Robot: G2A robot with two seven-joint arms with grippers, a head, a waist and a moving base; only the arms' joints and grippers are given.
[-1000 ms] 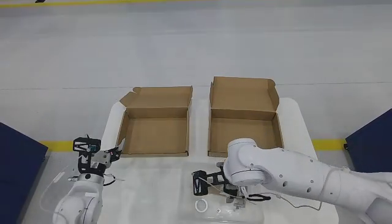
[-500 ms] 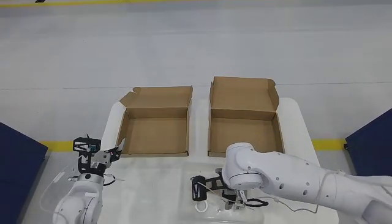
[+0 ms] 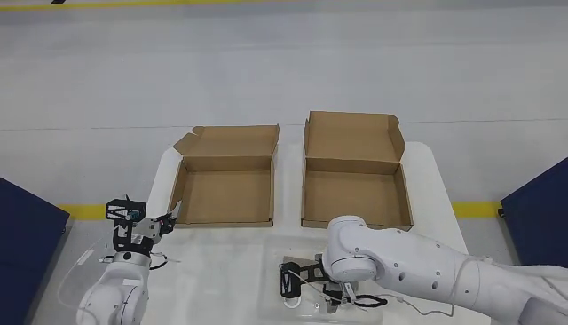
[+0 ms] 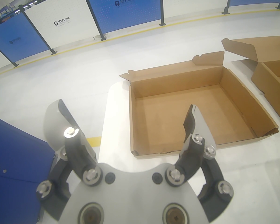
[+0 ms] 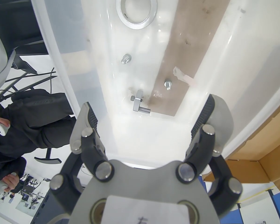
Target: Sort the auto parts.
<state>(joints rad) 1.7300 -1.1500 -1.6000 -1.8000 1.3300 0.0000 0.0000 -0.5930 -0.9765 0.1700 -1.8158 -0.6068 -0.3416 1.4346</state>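
Right wrist view: open, empty right hand hovers above small silver metal bracket; likely picking, so next lower and close.

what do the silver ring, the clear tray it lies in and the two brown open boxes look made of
Silver flat ring: likely machined metal, bright satin sheen, crisp edges.
Clear tray: apparently translucent plastic, glossy; dark shapes show through its wall.
Left brown open box and right brown open box: matte cardboard, with folded flaps and tabs.
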